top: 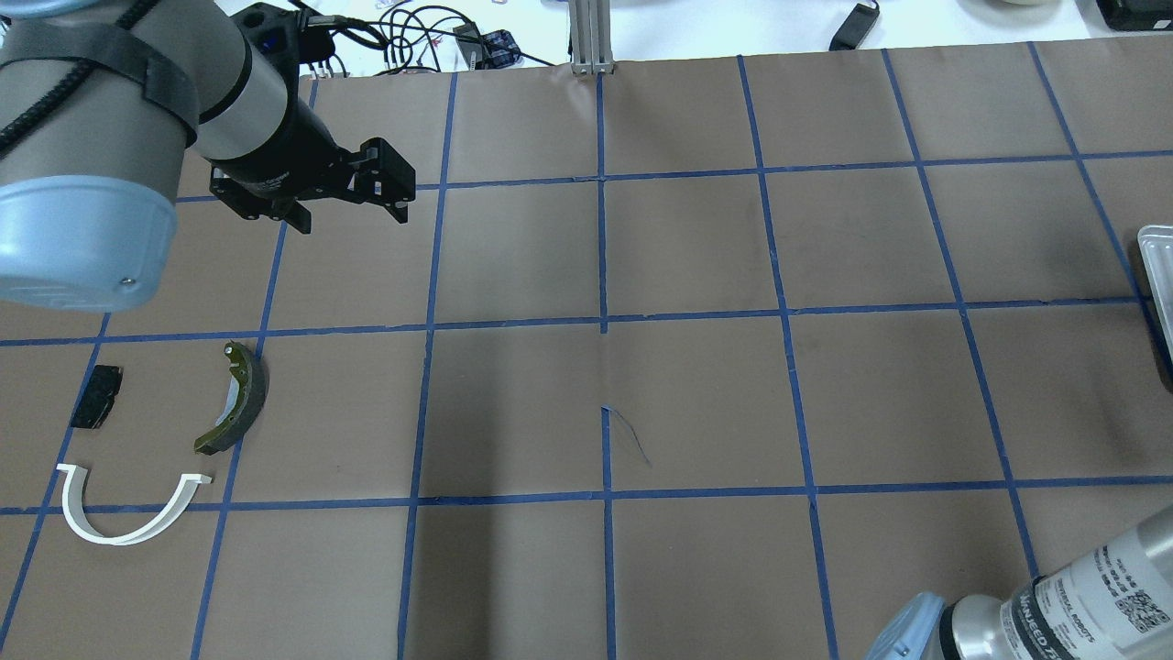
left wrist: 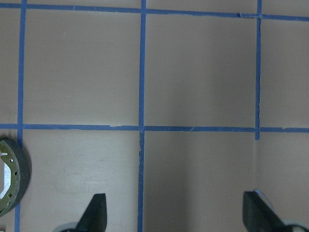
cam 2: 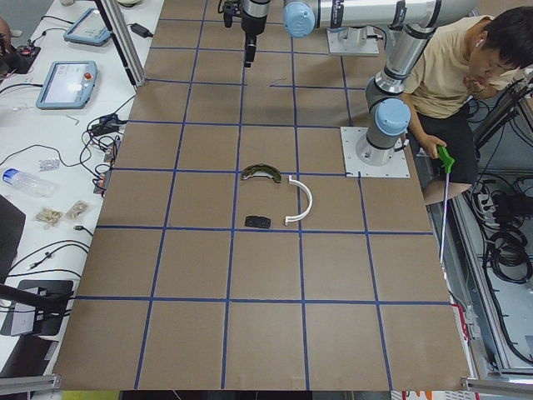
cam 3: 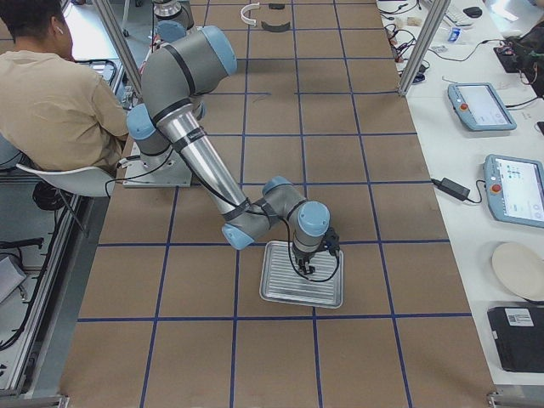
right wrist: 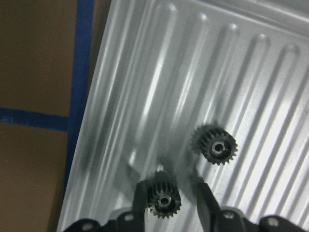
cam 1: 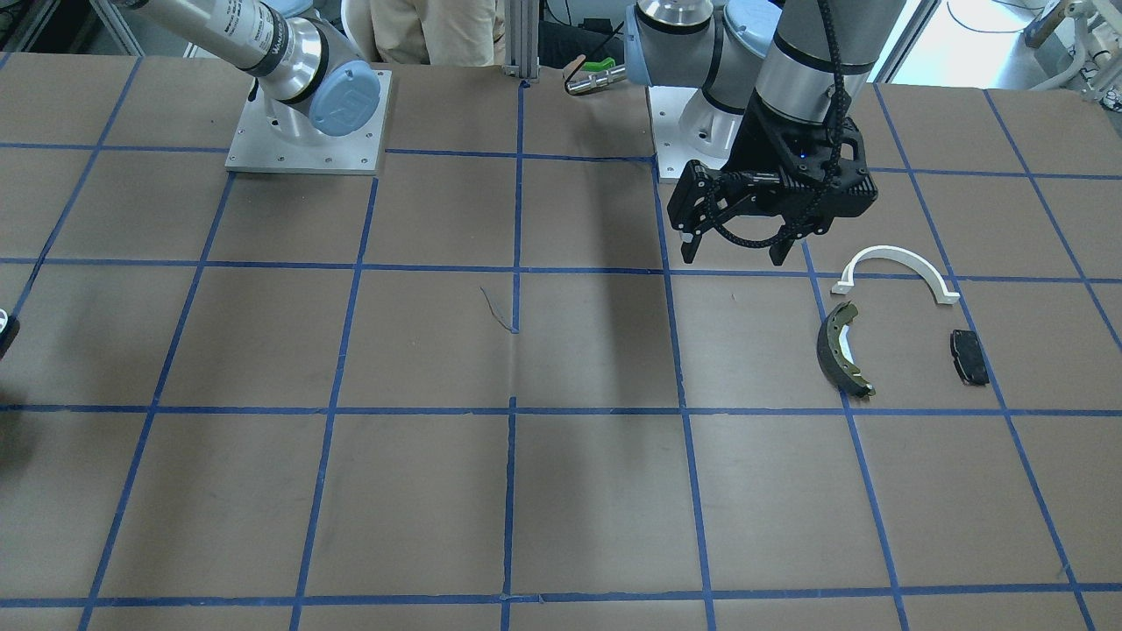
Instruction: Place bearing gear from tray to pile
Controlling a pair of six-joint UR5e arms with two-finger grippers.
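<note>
In the right wrist view, my right gripper [right wrist: 166, 193] is down on the ribbed metal tray [right wrist: 145, 96]. It is closing on a small dark bearing gear [right wrist: 164, 199], with its jaws close on both sides. A second gear [right wrist: 216, 145] lies loose beside it. The exterior right view shows this gripper [cam 3: 310, 270] on the tray [cam 3: 280, 297]. The pile is a white arc bracket [cam 1: 894, 252], a dark brake shoe [cam 1: 828, 350] and a black pad [cam 1: 969, 357]. My left gripper [cam 1: 733, 256] hovers open and empty beside the pile.
The tray's edge [top: 1156, 275] shows at the far right of the overhead view. The pile sits at the overhead view's left: bracket [top: 110, 541], brake shoe [top: 247, 394], pad [top: 96, 396]. Blue tape lines grid the brown table. A person sits behind the robot [cam 3: 51, 93].
</note>
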